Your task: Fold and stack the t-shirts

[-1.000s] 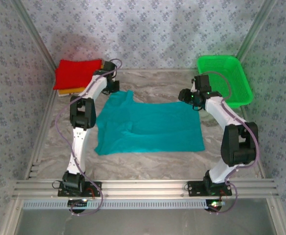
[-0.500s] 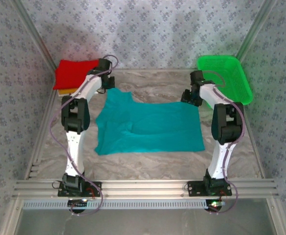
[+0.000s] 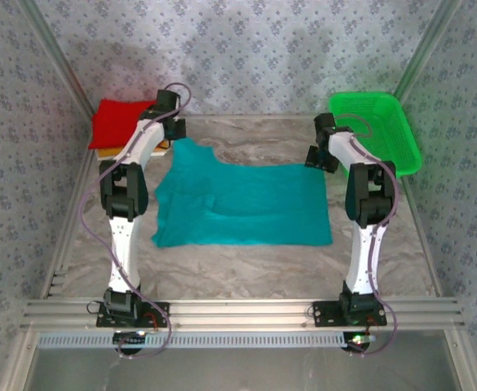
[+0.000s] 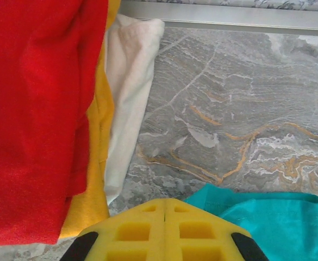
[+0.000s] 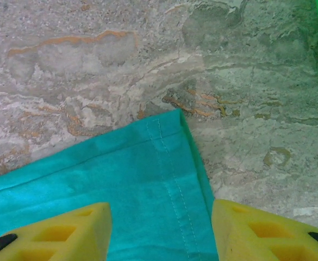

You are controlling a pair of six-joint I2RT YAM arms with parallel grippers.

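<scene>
The teal t-shirt (image 3: 242,204) lies spread flat in the middle of the marble worktop (image 3: 246,265). Its long axis runs left to right, and its far-left corner is drawn to a peak that points toward the back left. The cloth is plain teal and mostly smooth, with a few creases across its left half.

The left tool (image 3: 173,134) sits at that peak. From the left wrist its yellow fingers (image 4: 142,231) are pressed together, and the teal corner (image 4: 267,220) comes out from just behind them, pinched. The right tool (image 3: 313,156) is at the shirt's far-right corner. Its wrist camera shows the two fingers (image 5: 55,231) spread wide either side of that corner, whose stitched hem (image 5: 172,179) lies flat on the stone.

From above, the back-left pile reads as a red t-shirt (image 3: 120,120) over a thin yellow edge. The left wrist view shows three folded layers, with the red (image 4: 33,109) on top, an orange-yellow t-shirt (image 4: 96,141) under it and a white t-shirt (image 4: 129,81) lowest, its edge on the worktop. A green mesh basket (image 3: 377,130) stands at the back right, near the right tool.
</scene>
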